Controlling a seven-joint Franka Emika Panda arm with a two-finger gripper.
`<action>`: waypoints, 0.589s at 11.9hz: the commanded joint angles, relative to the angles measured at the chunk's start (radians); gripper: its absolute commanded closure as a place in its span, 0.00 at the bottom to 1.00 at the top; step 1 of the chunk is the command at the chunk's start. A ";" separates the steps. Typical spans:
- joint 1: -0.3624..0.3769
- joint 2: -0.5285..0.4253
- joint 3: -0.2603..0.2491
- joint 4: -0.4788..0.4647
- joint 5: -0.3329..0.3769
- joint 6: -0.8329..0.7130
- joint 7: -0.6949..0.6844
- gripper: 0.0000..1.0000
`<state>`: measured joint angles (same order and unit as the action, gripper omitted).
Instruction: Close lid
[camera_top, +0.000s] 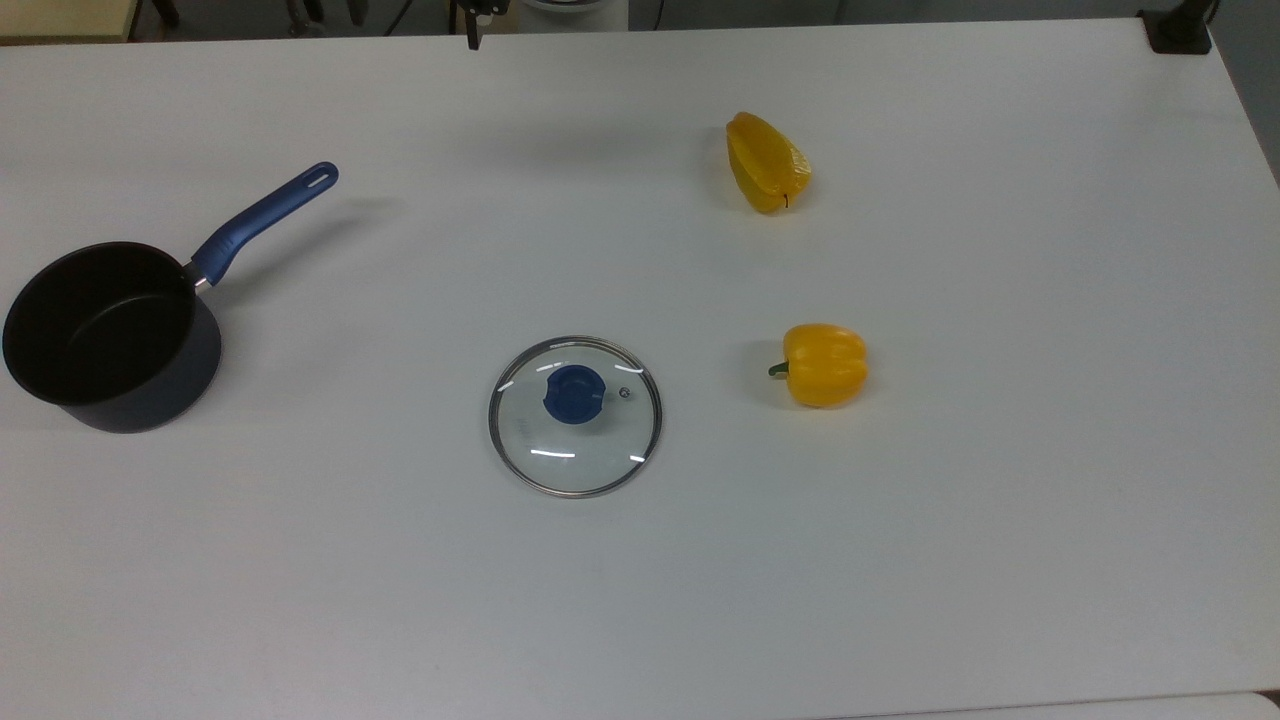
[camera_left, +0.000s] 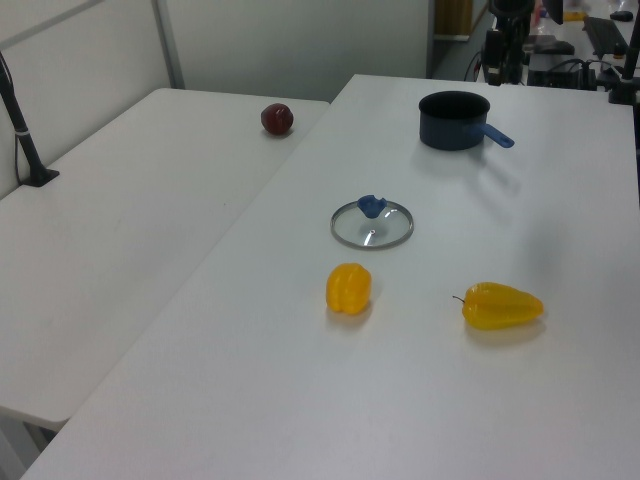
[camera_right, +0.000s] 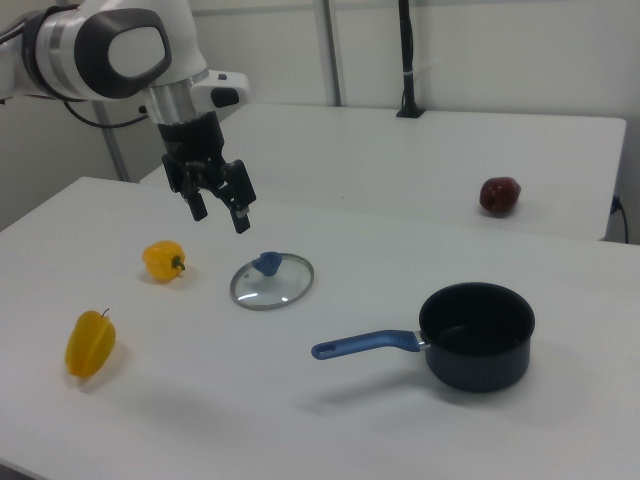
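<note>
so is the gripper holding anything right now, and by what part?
Nothing. The gripper hangs open in the air above the table, and the lid lies flat on the table, untouched.

Two yellow peppers (camera_top: 824, 364) (camera_top: 766, 162) well apart on the white table (camera_top: 1000, 500), a dark red fruit (camera_right: 499, 195) on the neighbouring table.

**Blue, Yellow and White**

The table (camera_top: 640, 600) is plain white. The lid (camera_top: 575, 440) is clear glass with a silver rim and a blue knob (camera_top: 573, 394). The pot (camera_top: 110, 335) is dark navy outside, black inside, with a blue handle (camera_top: 265, 218). Both peppers (camera_top: 824, 364) (camera_top: 765, 162) are yellow. The arm (camera_right: 110, 45) is white and grey with a black gripper (camera_right: 220, 215). The apple (camera_right: 499, 194) is dark red.
</note>
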<state>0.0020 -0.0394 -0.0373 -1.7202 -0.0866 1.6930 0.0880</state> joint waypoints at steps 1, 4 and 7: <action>0.003 -0.010 -0.004 -0.004 0.016 -0.021 -0.021 0.00; 0.004 -0.002 -0.003 -0.006 0.016 -0.012 -0.021 0.00; 0.013 0.036 -0.001 -0.009 0.019 0.095 -0.021 0.00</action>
<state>0.0041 -0.0313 -0.0372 -1.7206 -0.0857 1.7044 0.0871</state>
